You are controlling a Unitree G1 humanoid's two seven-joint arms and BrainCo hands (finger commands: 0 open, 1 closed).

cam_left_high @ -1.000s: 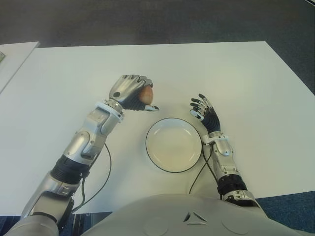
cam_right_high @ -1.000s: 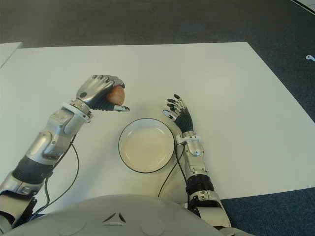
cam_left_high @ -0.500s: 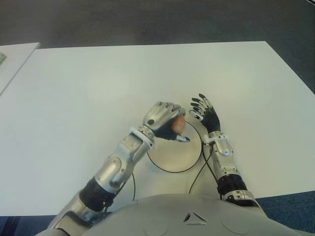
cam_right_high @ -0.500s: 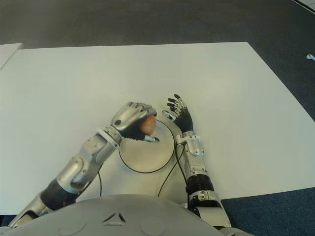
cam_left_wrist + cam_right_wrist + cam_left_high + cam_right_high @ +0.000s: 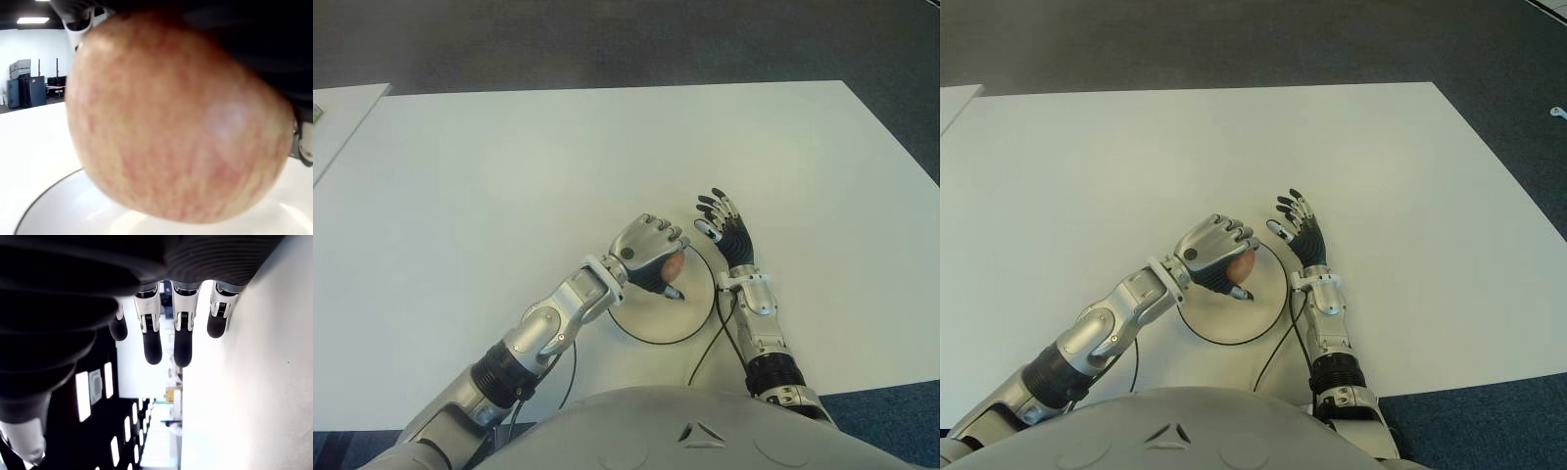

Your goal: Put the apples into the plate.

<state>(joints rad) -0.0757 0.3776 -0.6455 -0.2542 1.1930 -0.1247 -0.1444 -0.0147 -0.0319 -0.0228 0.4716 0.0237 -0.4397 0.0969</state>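
The left hand (image 5: 649, 257) grips the apple (image 5: 673, 264) in curled fingers over the white plate (image 5: 690, 318) on the worktop (image 5: 489, 166), while the right hand (image 5: 725, 226), fingers spread, shows just right of the plate.

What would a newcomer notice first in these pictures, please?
Most striking is the left hand curled round an apple right over the plate, near the table's front edge. The left wrist view is almost filled by that apple, with the plate's rim just beneath it. The right hand shows beside the plate, on its right, fingers spread and holding nothing.
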